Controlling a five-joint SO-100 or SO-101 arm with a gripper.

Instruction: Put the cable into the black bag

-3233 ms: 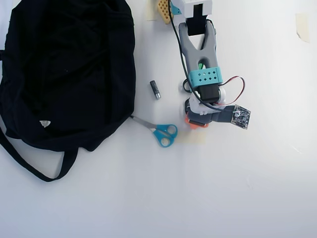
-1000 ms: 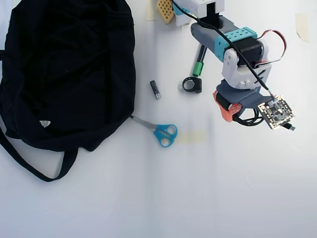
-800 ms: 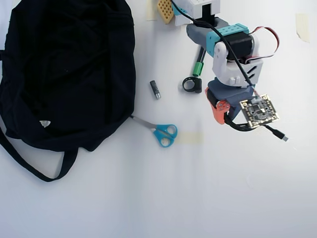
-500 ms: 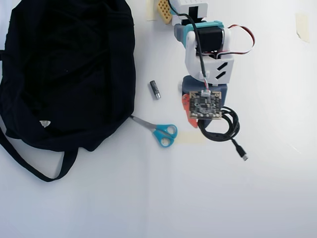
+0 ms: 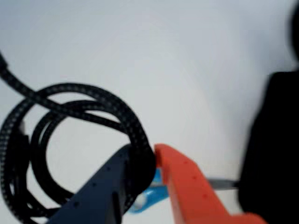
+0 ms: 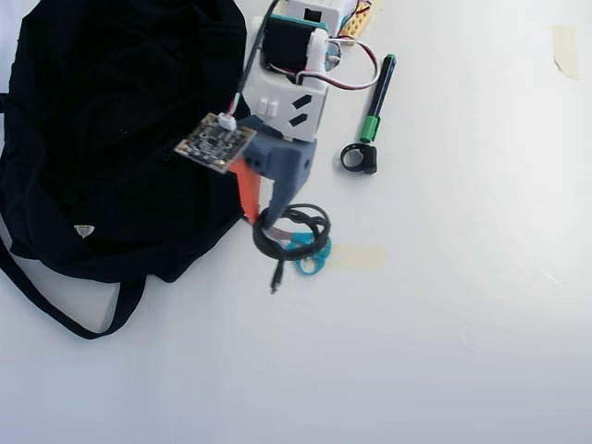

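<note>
The cable [image 5: 70, 88] is a thin black braided cord in a loose coil. My gripper [image 5: 152, 156] has a dark blue finger and an orange finger, and they are shut on one side of the coil. In the overhead view the gripper [image 6: 262, 220] holds the cable [image 6: 310, 222] just right of the black bag [image 6: 120, 139], with the plug end [image 6: 276, 280] hanging toward the bottom. The bag is large and floppy, with a small white tag [image 6: 83, 230] and a long strap [image 6: 65, 314]. It fills the right edge of the wrist view [image 5: 275, 140].
Blue-handled scissors [image 6: 312, 256] lie under the coil and also show blurred in the wrist view [image 5: 148, 196]. A green and black marker [image 6: 377, 97] and a black ring clip [image 6: 358, 159] lie right of the arm. A tape strip [image 6: 365, 257] is stuck on the white table.
</note>
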